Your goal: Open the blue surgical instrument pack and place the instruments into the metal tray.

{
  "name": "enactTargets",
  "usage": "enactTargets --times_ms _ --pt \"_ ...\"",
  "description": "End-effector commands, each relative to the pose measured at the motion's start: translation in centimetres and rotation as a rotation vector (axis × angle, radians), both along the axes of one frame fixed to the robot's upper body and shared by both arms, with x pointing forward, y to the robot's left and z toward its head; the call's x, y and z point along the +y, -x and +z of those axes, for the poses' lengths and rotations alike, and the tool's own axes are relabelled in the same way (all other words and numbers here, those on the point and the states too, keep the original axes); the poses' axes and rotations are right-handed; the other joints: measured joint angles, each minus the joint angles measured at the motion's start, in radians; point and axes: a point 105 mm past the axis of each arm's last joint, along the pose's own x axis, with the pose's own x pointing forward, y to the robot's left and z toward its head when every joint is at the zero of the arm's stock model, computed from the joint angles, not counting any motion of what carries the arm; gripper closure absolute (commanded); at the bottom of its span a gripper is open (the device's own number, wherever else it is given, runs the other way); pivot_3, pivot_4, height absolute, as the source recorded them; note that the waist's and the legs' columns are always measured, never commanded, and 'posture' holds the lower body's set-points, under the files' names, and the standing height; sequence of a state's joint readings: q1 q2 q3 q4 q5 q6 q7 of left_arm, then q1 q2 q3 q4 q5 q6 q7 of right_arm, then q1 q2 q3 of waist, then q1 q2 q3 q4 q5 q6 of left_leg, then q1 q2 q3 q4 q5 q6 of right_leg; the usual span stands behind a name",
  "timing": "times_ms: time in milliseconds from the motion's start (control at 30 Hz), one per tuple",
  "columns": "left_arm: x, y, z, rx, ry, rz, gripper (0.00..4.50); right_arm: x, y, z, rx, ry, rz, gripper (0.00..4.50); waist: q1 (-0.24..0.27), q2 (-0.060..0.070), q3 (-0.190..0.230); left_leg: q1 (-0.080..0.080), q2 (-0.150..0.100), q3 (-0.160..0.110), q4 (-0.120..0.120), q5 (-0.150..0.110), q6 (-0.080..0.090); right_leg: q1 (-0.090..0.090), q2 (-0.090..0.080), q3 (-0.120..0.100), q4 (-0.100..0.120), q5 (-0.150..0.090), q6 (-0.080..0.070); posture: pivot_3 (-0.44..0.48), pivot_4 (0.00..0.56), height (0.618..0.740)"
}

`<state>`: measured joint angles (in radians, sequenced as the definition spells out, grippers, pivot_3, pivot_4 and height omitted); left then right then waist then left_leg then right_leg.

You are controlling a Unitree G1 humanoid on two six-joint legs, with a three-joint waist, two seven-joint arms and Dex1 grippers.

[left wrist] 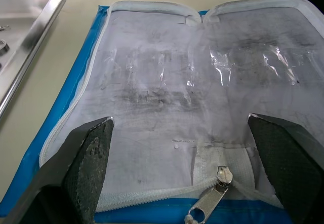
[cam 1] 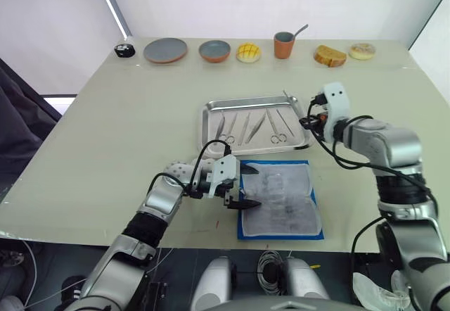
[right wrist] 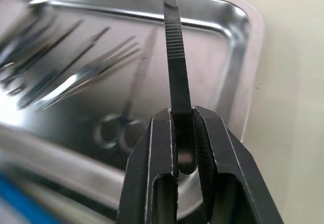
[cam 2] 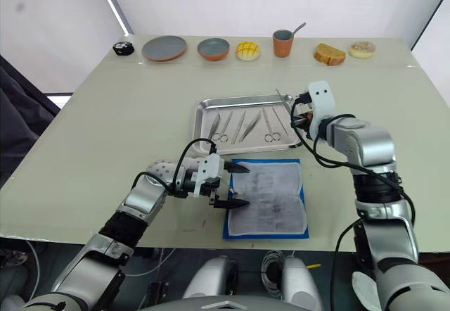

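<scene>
The blue surgical instrument pack (cam 1: 281, 198) lies unzipped and flat near the table's front edge, its clear white inner layer (left wrist: 162, 82) facing up. My left gripper (cam 1: 247, 187) is open at the pack's left edge, one finger (left wrist: 91, 158) on each side of the zipper pull (left wrist: 207, 201). Behind the pack stands the metal tray (cam 1: 208, 107), with several silver instruments (cam 1: 246, 128) lying side by side in it. Over the tray's right rim, my right gripper (right wrist: 182, 113) is shut on one slim flat metal instrument (right wrist: 174, 57), which points over the tray's far rim.
Along the far edge stand a small black object (cam 1: 124, 50), two round grey plates (cam 1: 166, 50), a yellow bun (cam 1: 248, 53), an orange cup with a spoon (cam 1: 283, 44), bread (cam 1: 330, 55) and a donut (cam 1: 363, 51). Bare tabletop spreads left of the tray.
</scene>
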<state>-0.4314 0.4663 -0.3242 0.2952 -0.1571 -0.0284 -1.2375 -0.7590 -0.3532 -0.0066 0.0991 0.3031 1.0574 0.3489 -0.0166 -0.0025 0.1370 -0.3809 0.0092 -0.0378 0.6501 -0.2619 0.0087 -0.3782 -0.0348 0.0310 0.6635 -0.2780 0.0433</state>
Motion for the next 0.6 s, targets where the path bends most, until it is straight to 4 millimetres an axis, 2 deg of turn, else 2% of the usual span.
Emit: enactTargets --times_ms 33,600 --pt "1.3 0.4 -3.4 0.101 -0.107 0.071 0.0 0.6 -1.4 0.9 -0.057 0.001 -0.032 4.49 0.0 0.001 0.0 0.0 0.0 0.0 0.0 0.0 0.0 0.0 0.0 0.0 0.0 0.0 0.0 0.0 0.15 0.74" --pt "1.2 0.5 -3.3 0.092 -0.095 0.087 0.0 1.9 -2.9 -0.7 -0.016 0.014 -0.068 4.49 -0.002 0.002 0.001 0.0 0.0 0.0 0.0 0.0 0.0 0.0 0.0 0.0 0.0 0.0 0.0 0.0 0.15 0.74"
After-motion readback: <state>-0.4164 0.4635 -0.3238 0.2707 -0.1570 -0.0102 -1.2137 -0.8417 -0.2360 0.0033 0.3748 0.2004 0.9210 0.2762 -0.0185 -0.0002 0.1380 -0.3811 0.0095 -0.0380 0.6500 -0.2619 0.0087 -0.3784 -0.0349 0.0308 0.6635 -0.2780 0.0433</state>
